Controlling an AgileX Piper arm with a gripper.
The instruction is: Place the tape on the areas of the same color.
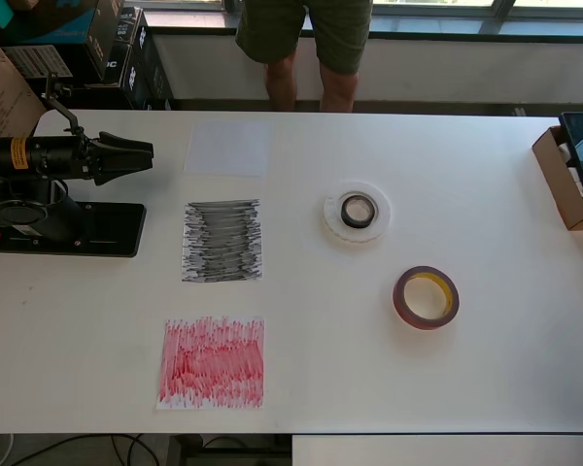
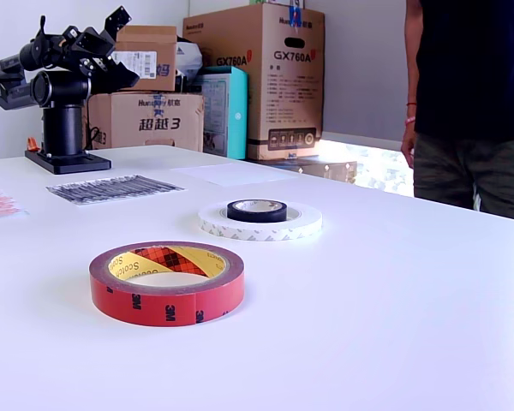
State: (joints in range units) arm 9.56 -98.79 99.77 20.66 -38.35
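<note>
White table (image 1: 486,369) fills the room's middle, and on it the small black tape roll (image 1: 359,210) sits inside the wide flat white tape ring (image 1: 357,214), with the dark-red roll with a yellowish core (image 1: 426,297) near that ring. Beside the ring lies the black-scribbled paper patch (image 1: 222,241), between the plain white patch (image 1: 228,148) and the red-scribbled patch (image 1: 212,362). Beyond the patches, well apart from the ring, the arm's black pincer (image 1: 144,151) hangs empty above the table, and I cannot tell whether its tips are spread or pressed together.

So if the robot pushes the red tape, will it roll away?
Probably not. The red tape roll lies flat on its side on the table, so it should slide rather than roll. It looks like a stiff ring, likely light. Stood on edge, it could roll.
</note>
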